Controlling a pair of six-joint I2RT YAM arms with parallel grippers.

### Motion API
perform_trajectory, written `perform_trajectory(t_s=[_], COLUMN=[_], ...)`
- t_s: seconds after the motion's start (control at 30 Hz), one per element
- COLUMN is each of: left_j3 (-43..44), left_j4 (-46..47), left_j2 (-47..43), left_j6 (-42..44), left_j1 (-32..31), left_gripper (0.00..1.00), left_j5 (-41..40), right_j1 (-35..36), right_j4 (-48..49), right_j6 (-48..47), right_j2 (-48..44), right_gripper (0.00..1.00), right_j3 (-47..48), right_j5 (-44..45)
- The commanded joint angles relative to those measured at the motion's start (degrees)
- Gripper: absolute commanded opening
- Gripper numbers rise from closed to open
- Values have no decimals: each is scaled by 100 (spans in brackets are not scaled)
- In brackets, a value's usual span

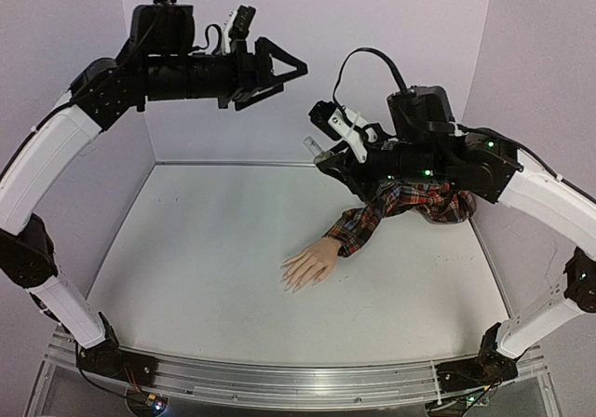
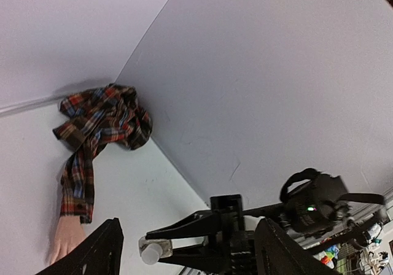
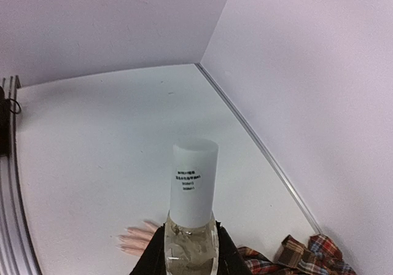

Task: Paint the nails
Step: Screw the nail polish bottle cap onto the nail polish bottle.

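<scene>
Left arm [image 1: 47,156]: raised high over the left side of the white table [image 1: 205,268], forearm level, pointing right.
Left gripper [image 1: 300,66]: jaws spread wide, nothing between them.
Right arm [image 1: 540,194]: elbow bent, wrist lifted above the table's far right.
Right gripper [image 1: 324,156]: jaws clenched on a small clear bottle with a white cylindrical cap [image 1: 311,144], cap end protruding.
Skin-coloured mannequin hand [image 1: 307,266]: flat on the table, fingers pointing near-left.
Pale nails [image 1: 294,285]: at the fingertips, well apart from both grippers; too small to judge.
Red plaid sleeve [image 1: 391,208]: bunched beneath the right arm.
</scene>
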Motion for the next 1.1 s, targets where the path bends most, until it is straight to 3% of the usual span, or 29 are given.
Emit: perform_trajectory(t_s=[0.0, 0.3, 0.57, 0.8, 1.07], left_j3=[147, -581, -272, -19, 52], left_j4=[-1127, -352, -495, -879, -1014], left_j2=[333, 108, 563, 790, 806], left_j6=[-28, -83, -87, 5, 33], left_j1=[2, 68, 69, 69, 70], left_gripper=[72, 60, 67, 48, 42], left_j5=[144, 513, 1407, 1481, 1417], right_j1=[82, 85, 83, 83, 88], right_j4=[31, 358, 248, 201, 34], right_j6=[-265, -325, -429, -469, -486], right_j2=[-7, -291, -180, -183, -72], right_gripper=[0, 0, 0, 0, 0], right_j3=[255, -75, 52, 82, 233], right_j5=[489, 330, 211, 98, 109])
